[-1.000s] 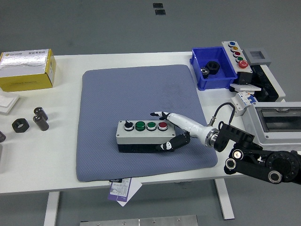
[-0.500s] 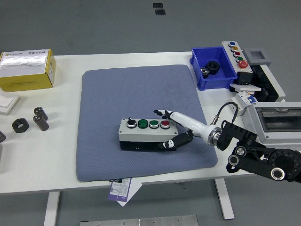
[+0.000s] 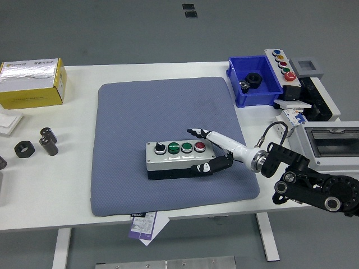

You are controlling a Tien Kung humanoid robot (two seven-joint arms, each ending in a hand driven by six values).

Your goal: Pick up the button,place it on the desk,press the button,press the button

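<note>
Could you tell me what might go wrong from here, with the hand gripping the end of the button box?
The right hand pinches only the right end of the grey four-button control box, so it could pivot or slip. The box sits on the soft blue-grey mat, so it might rock when pressed.

A grey button box (image 3: pixel 178 159) with black, green, green and red buttons lies on a blue-grey mat (image 3: pixel 168 112).

The white table (image 3: pixel 78 190) bears a grey mat (image 3: pixel 162 112), yellow box (image 3: pixel 31 83) and blue bin (image 3: pixel 253 95).
</note>
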